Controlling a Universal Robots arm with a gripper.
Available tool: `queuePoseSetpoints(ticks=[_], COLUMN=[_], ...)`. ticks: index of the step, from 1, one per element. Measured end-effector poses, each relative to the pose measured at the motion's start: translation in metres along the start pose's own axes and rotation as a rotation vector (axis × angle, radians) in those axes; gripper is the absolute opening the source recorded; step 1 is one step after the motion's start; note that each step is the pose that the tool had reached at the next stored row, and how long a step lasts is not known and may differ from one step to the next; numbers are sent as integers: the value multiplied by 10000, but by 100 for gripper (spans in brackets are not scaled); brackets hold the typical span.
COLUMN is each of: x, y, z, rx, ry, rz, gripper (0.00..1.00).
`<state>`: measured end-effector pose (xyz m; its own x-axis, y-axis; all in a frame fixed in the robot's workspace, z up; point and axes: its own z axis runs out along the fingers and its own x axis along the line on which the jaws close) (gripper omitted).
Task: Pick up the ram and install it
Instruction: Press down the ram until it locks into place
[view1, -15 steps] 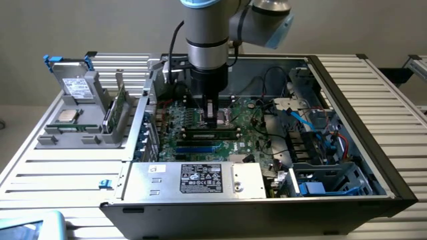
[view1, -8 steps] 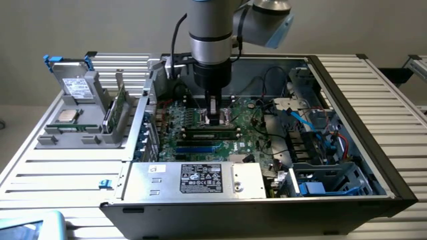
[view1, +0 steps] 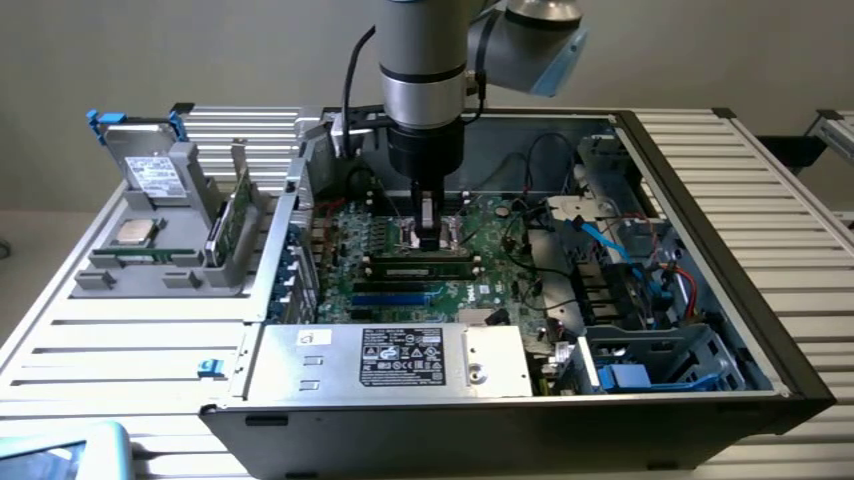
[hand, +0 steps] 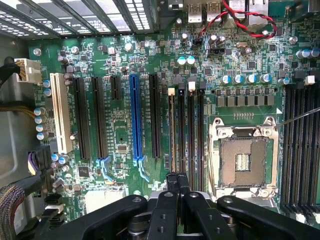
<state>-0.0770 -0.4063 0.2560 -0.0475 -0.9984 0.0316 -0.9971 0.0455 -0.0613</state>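
End effector (hand: 178, 181): clenched – the two fingertips are drawn together with no stick seen between them. It is poised over the near end of the memory slots, just beside the processor socket. In the exterior view (view1: 429, 238) it stands upright, low over the middle of the motherboard.
Tabletop (view1: 787, 200): slatted metal; it carries the computer case across its middle and a grey parts holder (view1: 174, 272) by its edge on the exterior view's left.
Computer case (view1: 534, 440): lying open, with a silver power supply (view1: 387, 355) along its near edge.
Motherboard (hand: 120, 60): green, flat in the case floor.
Processor socket (hand: 245, 160): open and bare, its metal frame showing.
Memory slots (hand: 192, 130): black, parallel, running away from the fingertips.
Ram (view1: 424, 266): apart from the fingers, it appears to lie lengthwise in a slot near the motherboard's middle, just on the power-supply side of the end effector. I cannot tell whether it is fully seated.
Step in hand: judged to be the install, with the pick-up done – the closed fingertips look placed to press rather than grasp.
Next move calls for: straight, even downward pressure along the stick's top edge, kept square to the slot so that neither end rides high.
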Motion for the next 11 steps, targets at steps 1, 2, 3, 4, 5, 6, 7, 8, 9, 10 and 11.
queuePoseSetpoints(ticks=[1,2,3,4,5,6,7,8,9,10,11], x=[0,0,0,0,0,0,0,0,0,0,1], y=[0,0,0,0,0,0,0,0,0,0,0], z=[0,0,0,0,0,0,0,0,0,0,0], rx=[0,0,0,0,0,1,0,0,0,-3,-8], ry=[0,0,0,0,0,0,0,0,1,6,15], rz=[0,0,0,0,0,0,0,0,5,92,238], gripper=[11,11,11,11,11,11,11,11,11,11,11])
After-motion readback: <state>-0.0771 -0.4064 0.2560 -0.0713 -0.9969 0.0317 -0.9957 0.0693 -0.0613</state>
